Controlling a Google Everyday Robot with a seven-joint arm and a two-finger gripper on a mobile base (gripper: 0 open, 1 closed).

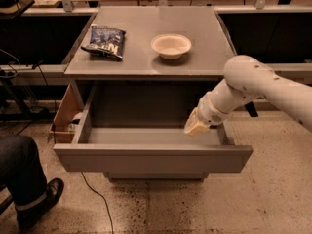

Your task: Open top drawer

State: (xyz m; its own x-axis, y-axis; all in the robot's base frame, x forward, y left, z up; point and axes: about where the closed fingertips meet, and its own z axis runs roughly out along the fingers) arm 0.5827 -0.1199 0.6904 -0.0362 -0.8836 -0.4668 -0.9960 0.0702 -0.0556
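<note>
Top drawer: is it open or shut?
Open: the top drawer stands pulled well out, its inside floor showing. The gripper hangs inside its right side.

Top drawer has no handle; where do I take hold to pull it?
On the top drawer, take the front panel's upper rim from above and behind: the face is flat, but the drawer stands open, exposing that rim. The gripper sits inside, near the right-hand wall.

Cream claw [196,126] over the grey top drawer [151,159].
</note>
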